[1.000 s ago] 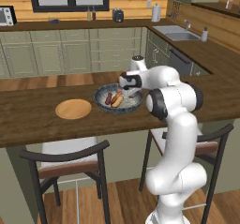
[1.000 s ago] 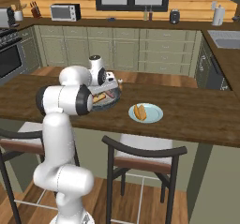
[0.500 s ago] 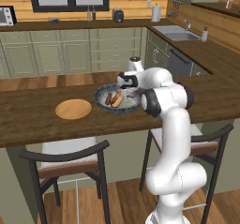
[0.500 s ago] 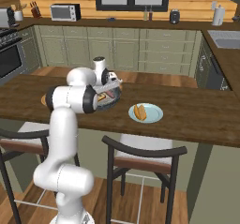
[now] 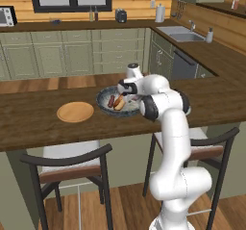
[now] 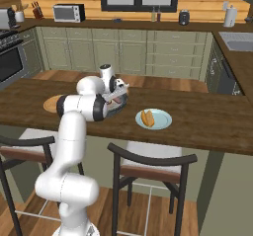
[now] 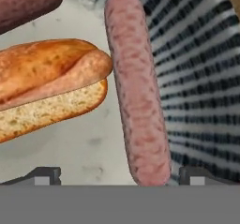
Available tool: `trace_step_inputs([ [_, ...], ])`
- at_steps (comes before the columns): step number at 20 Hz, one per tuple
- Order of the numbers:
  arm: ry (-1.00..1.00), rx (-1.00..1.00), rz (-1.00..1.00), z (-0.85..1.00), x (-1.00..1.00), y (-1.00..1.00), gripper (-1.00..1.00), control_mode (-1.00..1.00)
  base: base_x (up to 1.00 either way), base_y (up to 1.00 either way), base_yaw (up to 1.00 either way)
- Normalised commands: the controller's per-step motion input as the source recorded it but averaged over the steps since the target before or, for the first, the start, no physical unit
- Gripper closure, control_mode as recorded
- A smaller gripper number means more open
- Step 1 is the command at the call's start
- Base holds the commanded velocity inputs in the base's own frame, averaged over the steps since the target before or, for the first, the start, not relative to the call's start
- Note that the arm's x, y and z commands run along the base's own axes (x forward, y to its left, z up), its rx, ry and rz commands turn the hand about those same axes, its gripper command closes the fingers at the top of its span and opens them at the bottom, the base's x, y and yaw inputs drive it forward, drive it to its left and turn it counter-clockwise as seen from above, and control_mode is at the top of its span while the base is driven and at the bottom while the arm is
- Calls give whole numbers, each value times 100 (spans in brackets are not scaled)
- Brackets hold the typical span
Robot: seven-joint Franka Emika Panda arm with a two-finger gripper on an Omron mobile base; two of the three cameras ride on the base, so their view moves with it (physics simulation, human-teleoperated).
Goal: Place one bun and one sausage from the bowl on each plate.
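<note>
The dark patterned bowl (image 5: 103,100) sits mid-counter with food in it. My gripper (image 7: 121,176) hangs low inside it, open. Straight ahead lies a pink sausage (image 7: 138,92), its near end between my fingertips (image 7: 197,175), closer to the right one and untouched. Left of the sausage is a split bun (image 7: 47,82), and a darker sausage (image 7: 23,3) lies beyond that. In the base views the gripper (image 5: 125,93) (image 6: 118,91) points down over the bowl (image 6: 120,106). The tan wood plate (image 5: 75,112) (image 6: 51,103) is bare. The pale blue-green plate (image 6: 163,121) carries one bun (image 6: 146,117).
Two stools (image 5: 72,164) (image 6: 150,163) stand along the counter's near edge. My own forearm (image 5: 161,96) crosses the counter right of the bowl. Bare wood lies between the bowl and each plate.
The hand has sunk closer to the bowl's contents and the forearm has swung slightly. The jaws have stayed open. Food and plates have not moved.
</note>
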Motion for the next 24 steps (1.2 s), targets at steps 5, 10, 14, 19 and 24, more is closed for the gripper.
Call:
trace_step_inputs([
  [5, 0, 0, 0, -16, 26, -7, -100, -100, 0, 0, 0],
  [10, 0, 0, 0, -16, 20, -10, -100, -100, 0, 0, 0],
  [14, 0, -1, 0, -21, 19, -6, -100, -100, 0, 0, 0],
  [19, 0, -3, 1, -29, 28, -2, 100, -100, 0, 0, 0],
  [24, 0, -4, 0, -26, 22, 0, 100, -100, 0, 0, 0],
])
